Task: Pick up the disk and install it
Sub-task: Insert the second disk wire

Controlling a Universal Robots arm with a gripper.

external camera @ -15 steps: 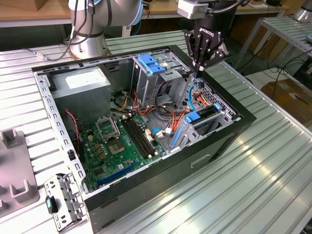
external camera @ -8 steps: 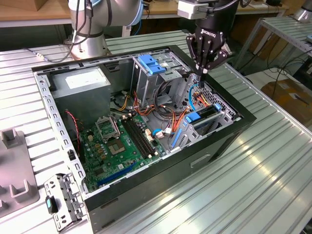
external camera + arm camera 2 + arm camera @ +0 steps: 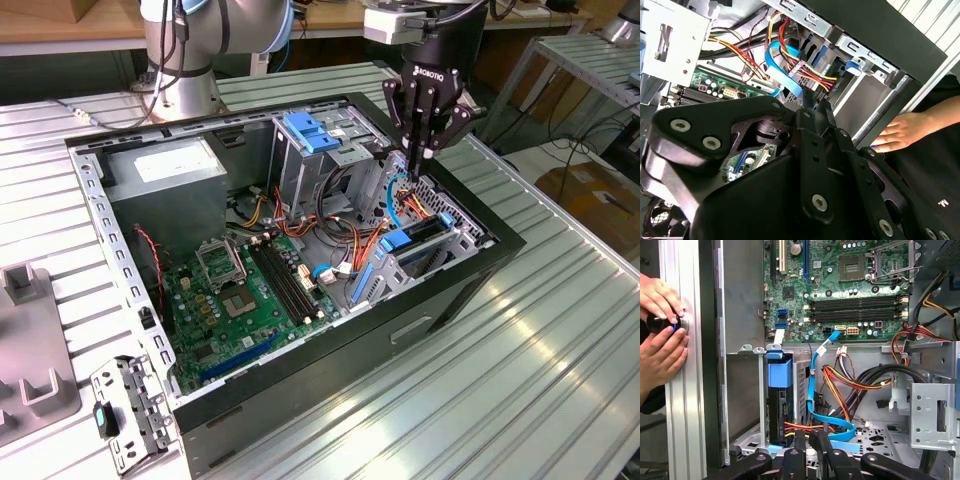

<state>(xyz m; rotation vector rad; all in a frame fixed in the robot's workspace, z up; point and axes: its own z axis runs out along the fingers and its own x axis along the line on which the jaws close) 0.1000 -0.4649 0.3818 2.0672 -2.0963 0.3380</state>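
One open computer case point(image 3: 130, 215), one motherboard point(image 3: 240, 290), one disk point(image 3: 780, 405), two hands point(image 3: 660, 347)

White lettering on gripper point(image 3: 421, 150) housing, exterior view; small white print on person's black garment point(image 3: 940, 200), second wrist view; too small to read reliably.

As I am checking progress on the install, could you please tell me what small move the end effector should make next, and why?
Probably a short, straight descent: the end effector hangs above the drive cage, where the disk stands on edge beside cables, perhaps not fully seated.
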